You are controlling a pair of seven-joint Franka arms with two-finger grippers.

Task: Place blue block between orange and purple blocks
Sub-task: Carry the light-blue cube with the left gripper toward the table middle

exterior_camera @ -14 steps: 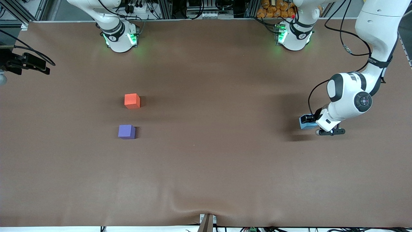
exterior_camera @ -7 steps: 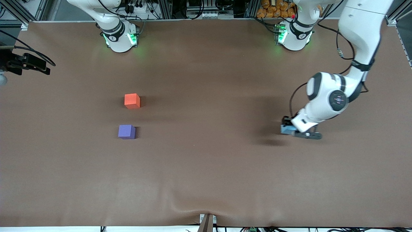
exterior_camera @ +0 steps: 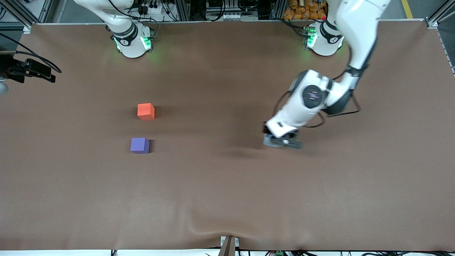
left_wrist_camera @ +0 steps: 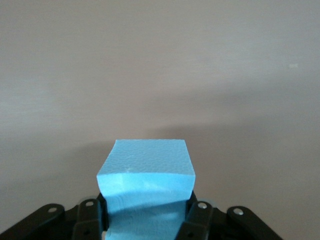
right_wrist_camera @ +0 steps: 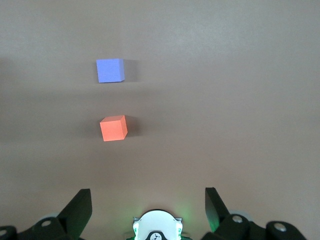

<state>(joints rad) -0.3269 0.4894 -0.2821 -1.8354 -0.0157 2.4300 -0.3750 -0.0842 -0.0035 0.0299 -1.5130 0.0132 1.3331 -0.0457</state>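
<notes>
The blue block (left_wrist_camera: pixel 145 172) is pinched between the fingers of the left hand (exterior_camera: pixel 280 139), up in the air over the bare middle of the worktop (exterior_camera: pixel 227 185). So the pick is done; carrying it to the gap between the orange block (exterior_camera: pixel 145 111) and the purple block (exterior_camera: pixel 139 145) is left. The right hand (right_wrist_camera: pixel 147 207) waits high with its fingers wide apart, holding nothing. No writing can be read.

brown table cover (exterior_camera: pixel 227 185) – wrinkled at its near edge
</notes>
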